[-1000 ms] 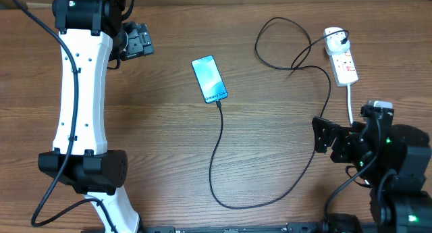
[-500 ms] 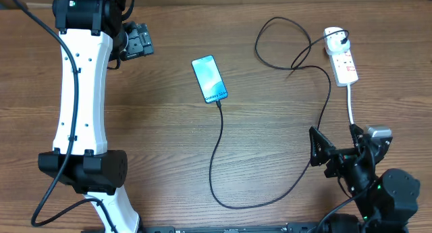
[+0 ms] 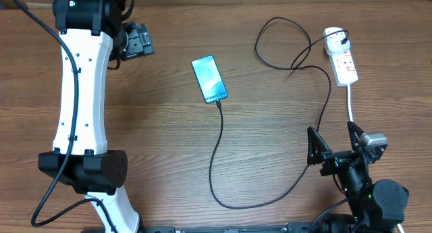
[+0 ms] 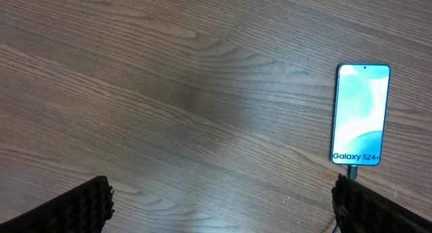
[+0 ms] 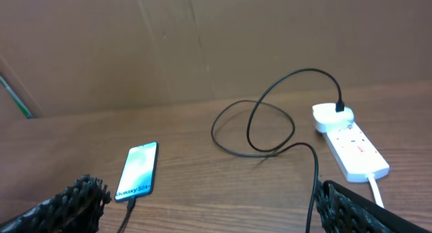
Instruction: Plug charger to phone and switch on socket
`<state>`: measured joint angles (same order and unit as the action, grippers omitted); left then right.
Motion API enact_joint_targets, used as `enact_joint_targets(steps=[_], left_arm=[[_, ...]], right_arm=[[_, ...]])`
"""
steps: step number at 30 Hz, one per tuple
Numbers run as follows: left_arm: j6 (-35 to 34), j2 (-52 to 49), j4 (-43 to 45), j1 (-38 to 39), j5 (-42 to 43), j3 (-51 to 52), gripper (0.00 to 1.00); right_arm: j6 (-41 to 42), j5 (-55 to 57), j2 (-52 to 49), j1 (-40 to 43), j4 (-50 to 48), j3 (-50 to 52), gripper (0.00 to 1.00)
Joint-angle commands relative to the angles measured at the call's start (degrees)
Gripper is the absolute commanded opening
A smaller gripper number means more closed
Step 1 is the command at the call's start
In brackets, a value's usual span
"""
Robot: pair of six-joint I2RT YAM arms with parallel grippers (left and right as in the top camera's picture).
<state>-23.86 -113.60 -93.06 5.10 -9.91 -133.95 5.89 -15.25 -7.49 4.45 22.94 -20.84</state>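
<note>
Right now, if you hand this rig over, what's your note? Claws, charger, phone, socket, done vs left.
Left claw: open, empty, parked far left, clear of the job's things.
Right claw: open, empty, at the near right, close by the charger cable.
Phone: flat mid-table, screen lit.
Charger: tip looks seated in the phone's near end; adapter sits in the far end of the socket.
Done: plugging in, apparently.
Left: the socket switch. Its position can't be read from here, so check it first.
</note>
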Motion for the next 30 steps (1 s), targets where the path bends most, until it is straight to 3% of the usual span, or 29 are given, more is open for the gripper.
enact_joint_targets(steps=[1, 18, 30], left_arm=[[-0.59, -0.39, 0.11, -0.22, -0.57, 0.24, 1.00], [-0.59, -0.39, 0.11, -0.22, -0.57, 0.24, 1.00], [-0.57, -0.39, 0.11, -0.22, -0.57, 0.24, 1.00]], right_arm=[[-0.37, -0.37, 0.90, -0.22, -2.93, 2.03, 1.00], [-0.33, -0.55, 6.73, -0.22, -15.30, 12.17, 1.00], [-0.22, 1.27, 7.32, -0.33, -17.07, 13.20, 1.00]])
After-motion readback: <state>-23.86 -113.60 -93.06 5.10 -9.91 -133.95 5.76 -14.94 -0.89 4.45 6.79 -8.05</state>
